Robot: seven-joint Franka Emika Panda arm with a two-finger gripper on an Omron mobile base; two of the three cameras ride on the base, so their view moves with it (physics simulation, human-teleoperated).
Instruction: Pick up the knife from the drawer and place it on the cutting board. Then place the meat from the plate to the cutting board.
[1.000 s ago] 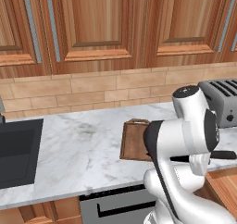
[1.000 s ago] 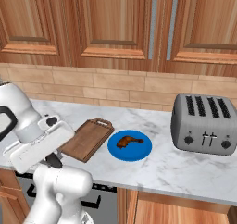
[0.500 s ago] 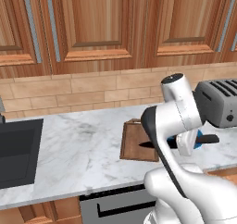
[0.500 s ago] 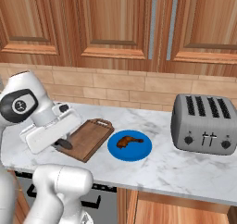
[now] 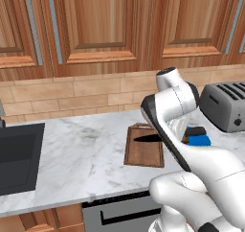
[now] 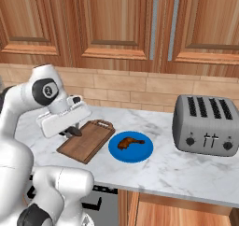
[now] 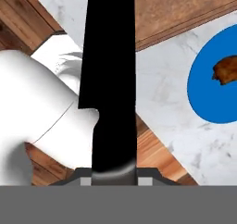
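My gripper (image 7: pixel 115 174) is shut on the black knife (image 7: pixel 111 79), whose blade runs straight up the hand view. From the left base view the knife (image 5: pixel 147 138) hangs level just above the dark-brown cutting board (image 5: pixel 142 152), tip pointing left. In the right base view my gripper (image 6: pixel 72 132) hovers over the near left part of the cutting board (image 6: pixel 88 141). Right of the board lies the blue plate (image 6: pixel 140 151) with the reddish-brown meat (image 6: pixel 130 142) on it. Plate (image 7: pixel 210 89) and meat (image 7: pixel 227 70) also sit at the hand view's right. The drawer is hidden behind my arm.
A silver toaster (image 6: pixel 207 124) stands on the marble counter (image 6: pixel 177 166) right of the plate. A dark sink (image 5: pixel 16 161) is set in the counter's left end. Wooden wall cabinets (image 5: pixel 100 25) hang above the tiled backsplash.
My arm has risen from low at the right and swung left over the counter, carrying the knife to just above the cutting board. Plate, meat and board have stayed put.
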